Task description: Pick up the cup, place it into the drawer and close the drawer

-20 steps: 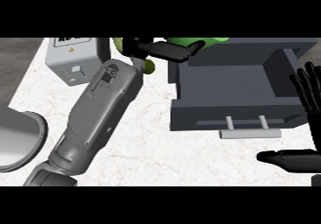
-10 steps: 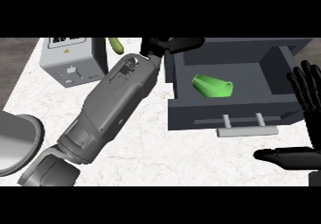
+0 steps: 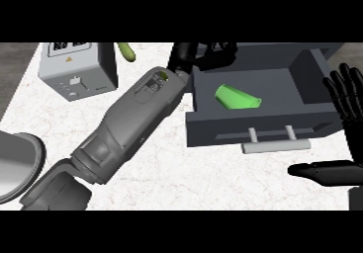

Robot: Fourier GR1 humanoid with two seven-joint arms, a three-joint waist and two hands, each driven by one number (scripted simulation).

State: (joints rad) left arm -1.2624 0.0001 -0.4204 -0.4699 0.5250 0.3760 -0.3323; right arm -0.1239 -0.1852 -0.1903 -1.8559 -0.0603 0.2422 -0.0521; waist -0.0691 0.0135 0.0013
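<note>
Now the green cup (image 3: pixel 238 97) lies on its side inside the open drawer (image 3: pixel 260 129), nothing touching it. Left hand (image 3: pixel 204 53) hovers at the drawer's far left corner, fingers curled, holding nothing. Right hand (image 3: pixel 349 104) rests at right edge, fingers spread, upright. Grey box (image 3: pixel 76 69) sits far left on the counter (image 3: pixel 205 178).

– What does the left forearm (image 3: pixel 125 128) look like?
– A long grey shell, rounded, with panel seams and a wider grey segment below a joint ring.
– And the hands?
– Both black. The left hand (image 3: pixel 202 53) shows slim segmented fingers; the right hand (image 3: pixel 344 106) shows ribbed black fingers and a smooth black thumb
</note>
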